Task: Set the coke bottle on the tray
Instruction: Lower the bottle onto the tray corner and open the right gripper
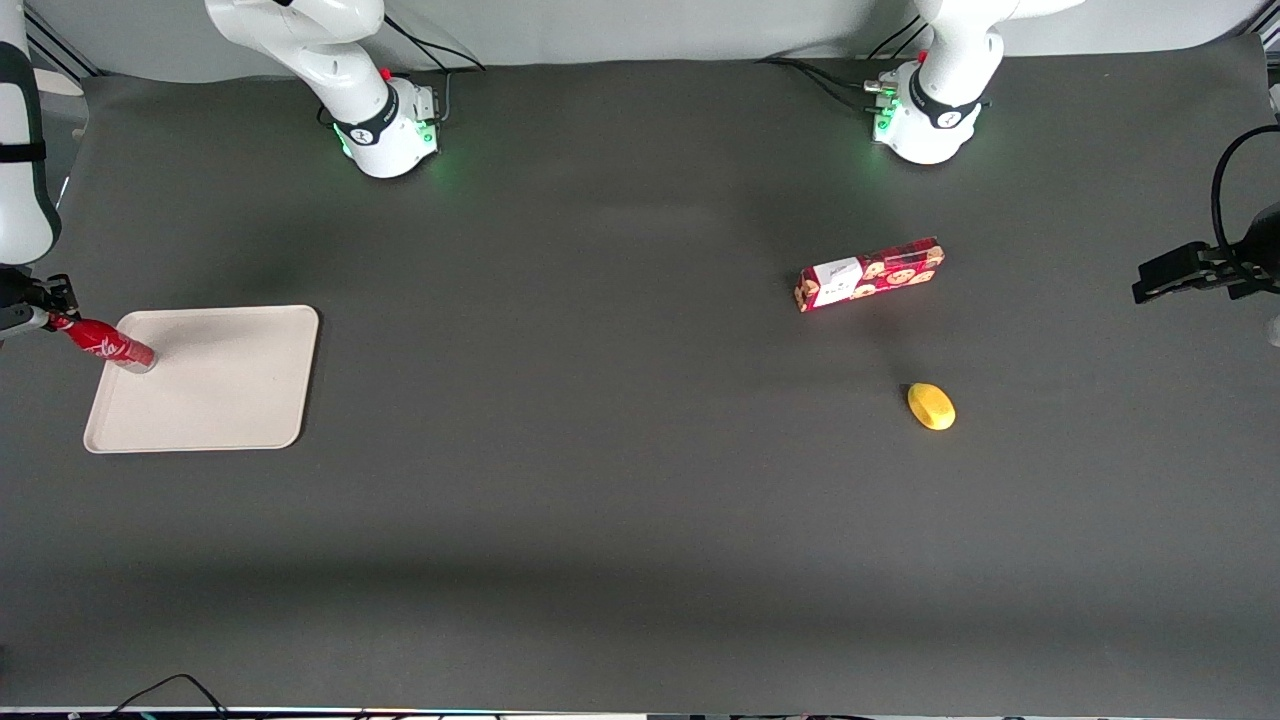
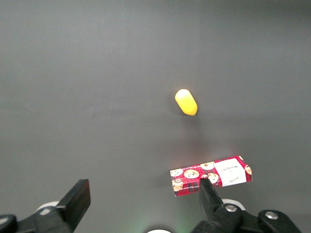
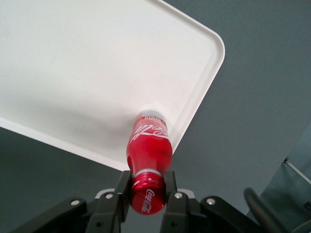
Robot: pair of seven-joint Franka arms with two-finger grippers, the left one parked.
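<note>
The coke bottle (image 1: 104, 345) is small and red with a red cap and white script. It hangs tilted, cap end gripped, its clear base down over the beige tray (image 1: 230, 400) at the tray's edge toward the working arm's end. My right gripper (image 1: 45, 315) is shut on the bottle's cap. In the right wrist view the coke bottle (image 3: 148, 145) points down at the tray (image 3: 73, 73) near one rounded corner, and the gripper (image 3: 146, 191) clamps both sides of the cap. I cannot tell whether the base touches the tray.
A long red cookie box (image 1: 870, 274) and a yellow lemon-like object (image 1: 931, 406) lie toward the parked arm's end of the table; the lemon is nearer the front camera. The dark grey mat (image 1: 600, 450) covers the table.
</note>
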